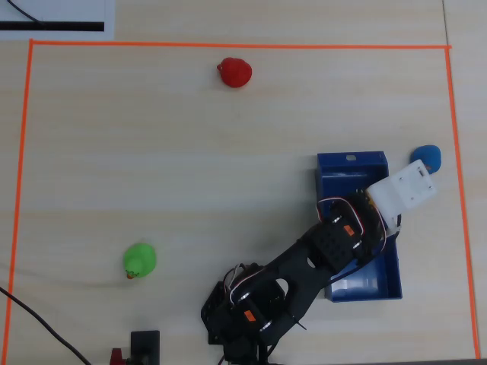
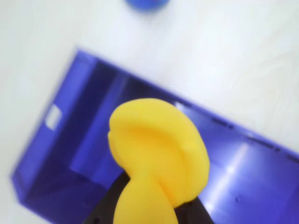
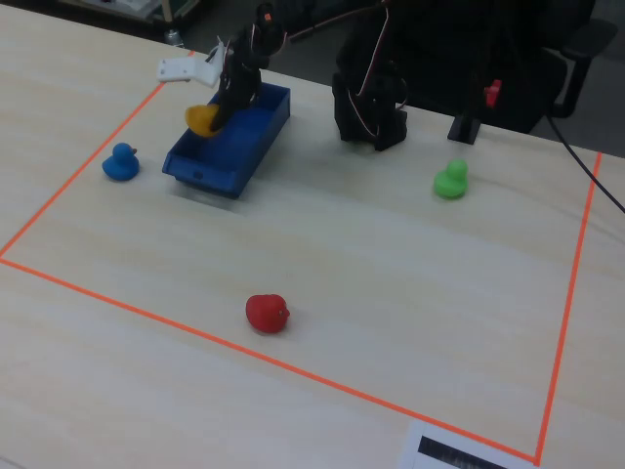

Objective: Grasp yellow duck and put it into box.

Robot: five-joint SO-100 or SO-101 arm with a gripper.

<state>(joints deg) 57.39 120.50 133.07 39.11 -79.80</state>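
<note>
My gripper [image 2: 149,207] is shut on the yellow duck [image 2: 159,149] and holds it in the air above the dark blue box [image 2: 243,172]. In the fixed view the duck [image 3: 202,119] hangs in the gripper [image 3: 211,115] over the box's [image 3: 210,171] left end, clear of its floor. In the overhead view the box [image 1: 351,159] lies under the arm [image 1: 335,243], and the white wrist housing [image 1: 403,194] hides the duck.
A blue duck [image 3: 121,162] sits just outside the box's left end; it also shows in the overhead view [image 1: 428,157]. A green duck [image 3: 450,181] and a red duck [image 3: 267,314] stand apart on the table. Orange tape [image 3: 146,311] frames the area.
</note>
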